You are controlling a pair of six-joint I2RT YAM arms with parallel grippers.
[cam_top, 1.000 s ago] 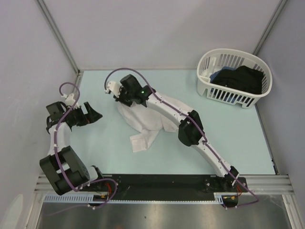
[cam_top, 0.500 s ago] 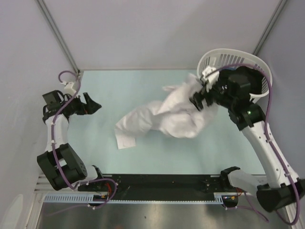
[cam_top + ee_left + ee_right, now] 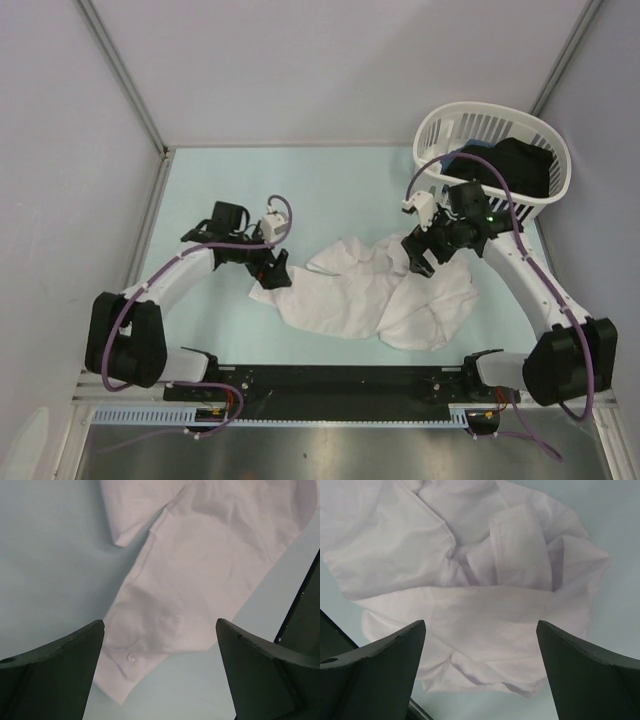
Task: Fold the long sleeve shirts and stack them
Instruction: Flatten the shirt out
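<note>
Top view: one white long sleeve shirt (image 3: 365, 295) lies crumpled on the worktop (image 3: 330, 185), front-centre, between the two arms. The left arm (image 3: 185, 270) reaches in from the left. The left jaws point down at the shirt's left edge, but from up here I can't tell whether they touch cloth. The right arm (image 3: 520, 270) bends in from the right, with the right jaws over the shirt's upper right part. A white slatted basket (image 3: 440, 130) sits at the far right corner, apart from the shirt, with dark clothing (image 3: 510, 165) inside.

Left wrist: left jaws spread wide, nothing between them. Under the gap a sleeve (image 3: 180, 590) runs diagonally, fairly flat on the worktop. Its cuff end is nearest the camera, with a small button (image 3: 131, 656) on it. Bare worktop shows on both sides.

Right wrist: right jaws also wide apart and empty. Below them the bunched body of the shirt fills most of the view, with several loose folds overlapping and pale worktop at the edges.
</note>
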